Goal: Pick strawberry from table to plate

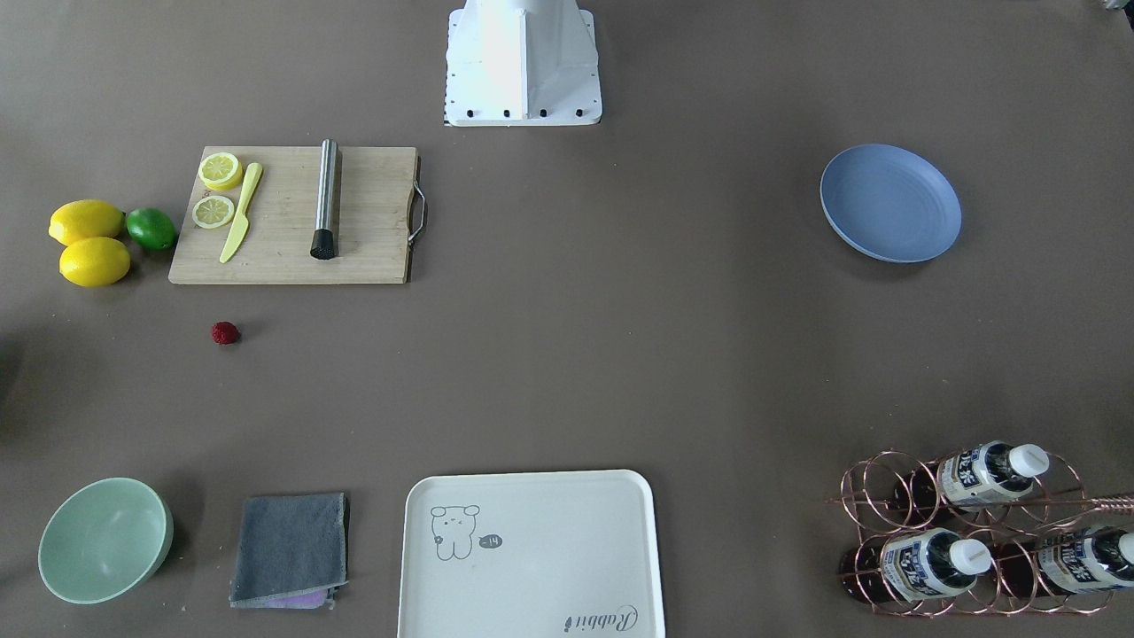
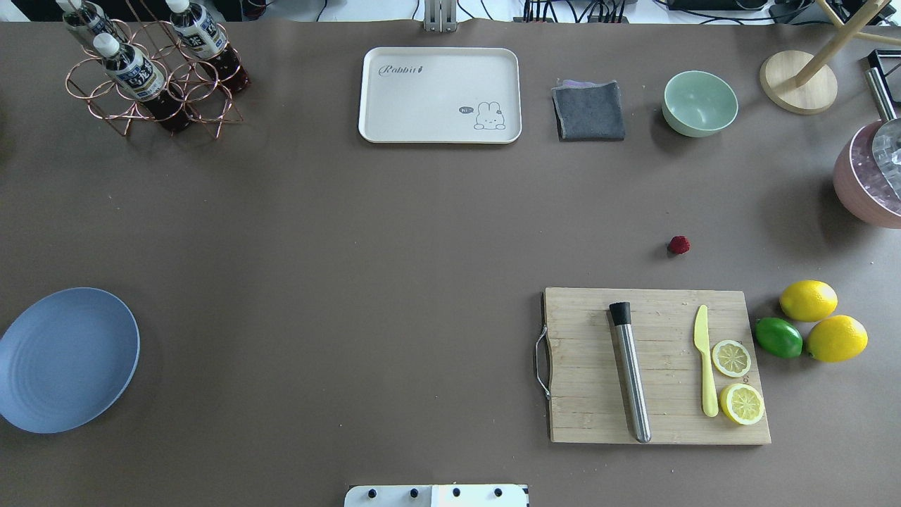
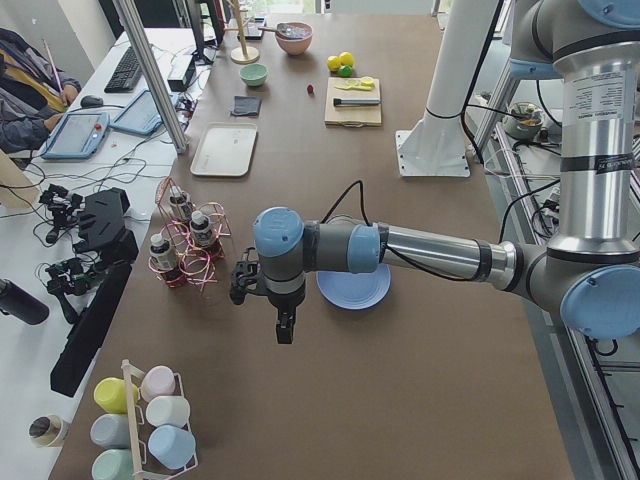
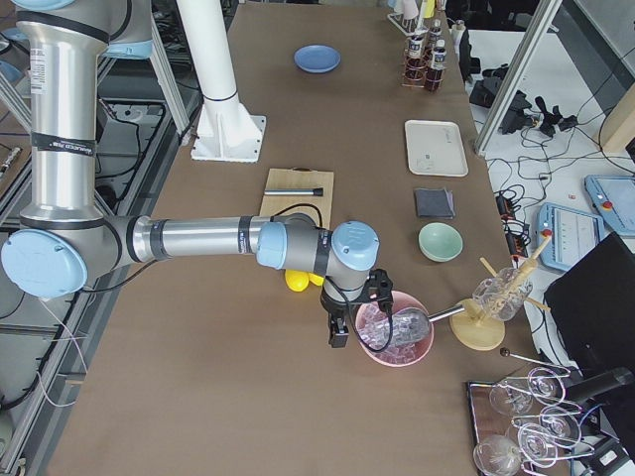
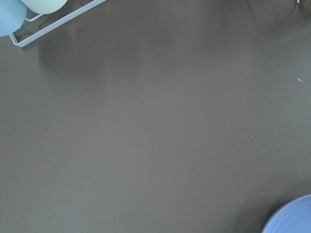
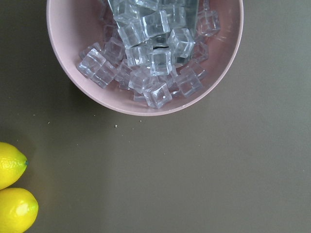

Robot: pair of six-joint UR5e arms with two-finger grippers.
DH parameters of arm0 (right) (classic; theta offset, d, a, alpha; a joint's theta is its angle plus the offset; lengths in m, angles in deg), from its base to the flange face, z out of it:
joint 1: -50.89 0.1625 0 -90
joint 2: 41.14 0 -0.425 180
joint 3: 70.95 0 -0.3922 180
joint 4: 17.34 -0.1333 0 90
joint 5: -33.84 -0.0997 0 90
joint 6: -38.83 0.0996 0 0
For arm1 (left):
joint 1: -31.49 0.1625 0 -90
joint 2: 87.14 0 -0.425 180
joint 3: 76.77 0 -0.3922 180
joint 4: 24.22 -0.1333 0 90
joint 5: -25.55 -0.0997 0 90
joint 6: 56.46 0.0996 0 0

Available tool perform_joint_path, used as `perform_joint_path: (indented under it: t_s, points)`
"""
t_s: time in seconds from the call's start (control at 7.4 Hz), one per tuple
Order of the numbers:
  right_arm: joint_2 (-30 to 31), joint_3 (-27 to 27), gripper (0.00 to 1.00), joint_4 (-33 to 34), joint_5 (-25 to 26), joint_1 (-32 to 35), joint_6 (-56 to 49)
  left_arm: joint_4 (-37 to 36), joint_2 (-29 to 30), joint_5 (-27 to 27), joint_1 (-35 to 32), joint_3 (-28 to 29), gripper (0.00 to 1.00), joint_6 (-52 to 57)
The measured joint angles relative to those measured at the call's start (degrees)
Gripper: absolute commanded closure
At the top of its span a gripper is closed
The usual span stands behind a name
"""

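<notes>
The strawberry (image 1: 225, 332) (image 2: 679, 245), tiny and dark red, lies on the brown table (image 2: 352, 246) just beyond the cutting board, and shows far off in the left side view (image 3: 311, 89). The round blue plate (image 1: 889, 203) (image 2: 63, 359) (image 4: 317, 59) sits on the table's other side, holding nothing. My left gripper (image 3: 285, 332) hangs over bare table next to the plate (image 3: 352, 290), whose rim (image 5: 291, 218) shows in the left wrist view. My right gripper (image 4: 339, 335) hovers beside a pink bowl of ice. For both grippers I cannot tell whether they are open or shut.
A wooden cutting board (image 2: 654, 366) carries a steel muddler, a yellow knife and lemon halves. Two lemons (image 2: 822, 320) and a lime (image 2: 778, 337) lie beside it. The pink ice bowl (image 6: 146, 53), mint bowl (image 2: 700, 103), grey cloth (image 2: 589, 110), cream tray (image 2: 440, 95) and bottle rack (image 2: 151, 70) line the edges.
</notes>
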Motion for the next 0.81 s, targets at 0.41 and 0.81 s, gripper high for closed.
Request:
perform_joint_path:
  t_s: [0.41,0.81]
  points:
    - [-0.30,0.17,0.00,0.00,-0.02,0.00,0.08,0.00,0.01,0.08,0.00,-0.11,0.02,0.00]
    - [-0.50,1.18,0.00,-0.05,-1.96,-0.10,0.37,0.02,0.12,0.33,0.95,-1.93,0.02,-2.04]
